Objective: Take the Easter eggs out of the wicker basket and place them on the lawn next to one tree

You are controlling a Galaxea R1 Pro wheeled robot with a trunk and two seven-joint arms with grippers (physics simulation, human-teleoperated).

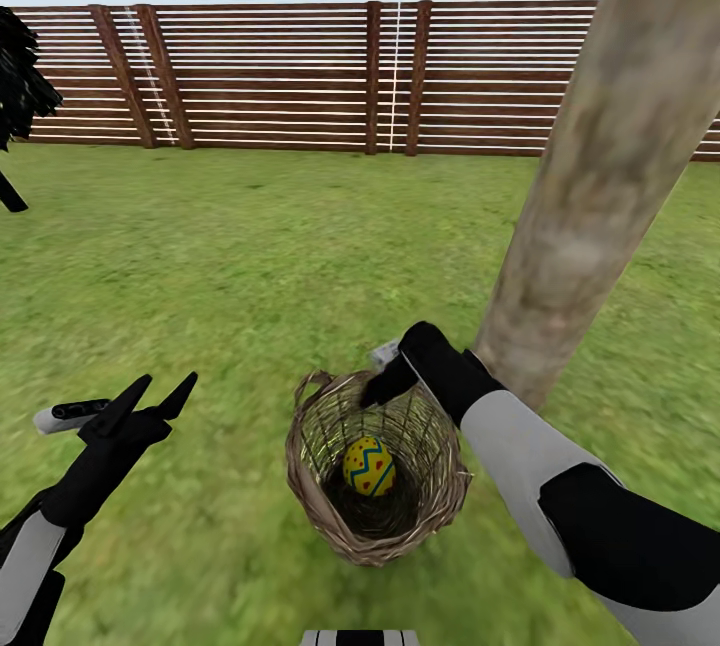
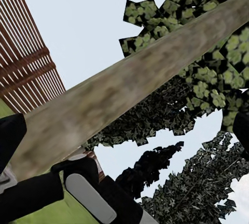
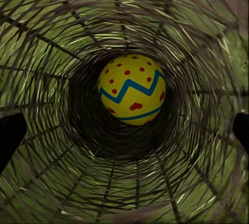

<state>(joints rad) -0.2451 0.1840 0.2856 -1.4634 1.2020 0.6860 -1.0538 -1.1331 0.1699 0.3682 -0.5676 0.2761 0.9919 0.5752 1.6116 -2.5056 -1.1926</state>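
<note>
Nearest, the left gripper (image 1: 158,394) hangs low over the lawn (image 1: 220,266) at the robot's left, well apart from the basket, its two black fingers spread and holding nothing. To its right the wicker basket (image 1: 312,496) stands upright on the grass, its small loop handle on the rim toward the left. One Easter egg (image 1: 369,466) lies at the bottom of it, yellow with red dots and a blue-green zigzag band; I can make out no more than this one egg inside. The right gripper (image 1: 385,376) reaches down over the far rim of the basket, pointing into its mouth. The right wrist view looks straight down the woven sides at the egg (image 3: 132,89), with the dark fingertips (image 3: 10,135) at either edge of the picture, so the jaws stand wide apart and the egg is untouched.

Just behind the basket, at its right, rises the thick pale grey-brown trunk of the tree (image 1: 600,156). The left wrist view shows that trunk (image 2: 129,91) against leafy canopy and sky. Farther off, the grass runs back to the brown slatted fence (image 1: 290,76).
</note>
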